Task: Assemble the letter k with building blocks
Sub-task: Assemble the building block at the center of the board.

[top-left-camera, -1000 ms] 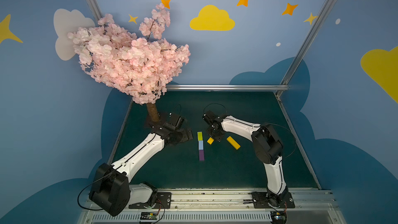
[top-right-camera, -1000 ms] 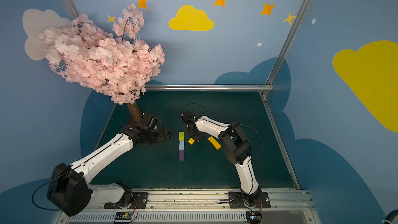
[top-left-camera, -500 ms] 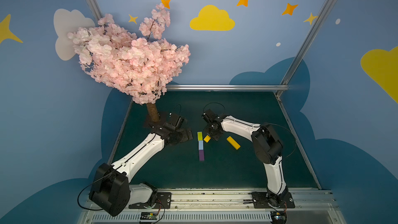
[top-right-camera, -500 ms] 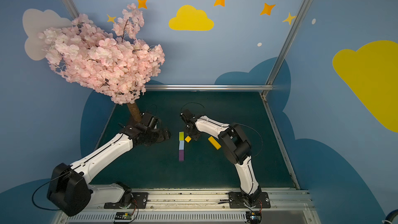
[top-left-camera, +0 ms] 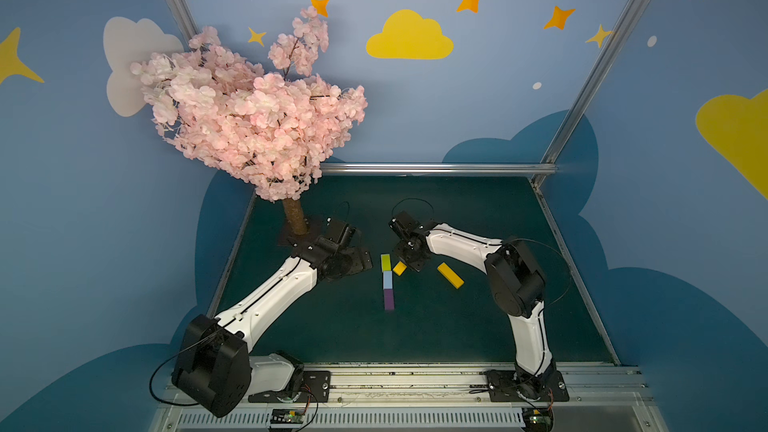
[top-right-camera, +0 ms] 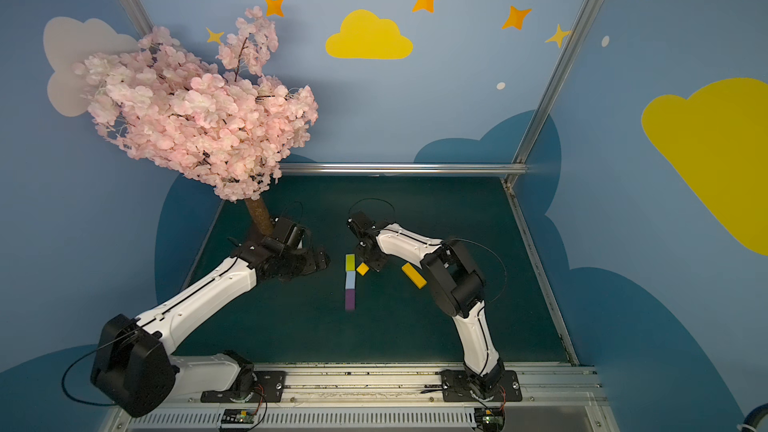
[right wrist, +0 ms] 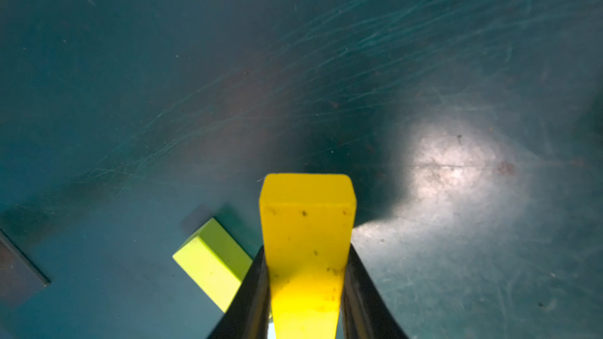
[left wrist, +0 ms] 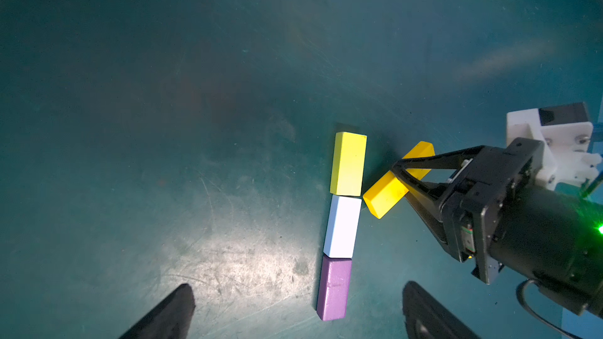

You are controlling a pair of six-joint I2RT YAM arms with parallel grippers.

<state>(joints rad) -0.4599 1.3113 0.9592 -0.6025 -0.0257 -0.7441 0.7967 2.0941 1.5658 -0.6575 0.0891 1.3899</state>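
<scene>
Lime-green (top-left-camera: pixel 385 262), light blue (top-left-camera: pixel 387 279) and purple (top-left-camera: pixel 389 299) building blocks lie end to end in a straight line on the green mat. In the left wrist view they appear as lime (left wrist: pixel 348 163), light blue (left wrist: pixel 342 226) and purple (left wrist: pixel 334 288). My right gripper (top-left-camera: pixel 409 261) is shut on an orange-yellow block (left wrist: pixel 388 195), held diagonally with its lower end close to the lime-blue joint. Its wrist view shows that block (right wrist: pixel 306 216) between the fingers and the lime one (right wrist: pixel 212 260) beside it. A second orange-yellow block (top-left-camera: pixel 450 275) lies to the right. My left gripper (left wrist: pixel 298 285) hangs open left of the line.
A pink blossom tree (top-left-camera: pixel 249 118) stands at the back left on a dark base plate (top-left-camera: pixel 291 238), close behind my left wrist. A metal rail (top-left-camera: pixel 436 168) bounds the mat's far edge. Bare mat (top-left-camera: pixel 415 338) lies toward the front.
My right gripper has carried the orange-yellow block a little left, up to the line of three blocks. The left arm and the other blocks have not moved.
</scene>
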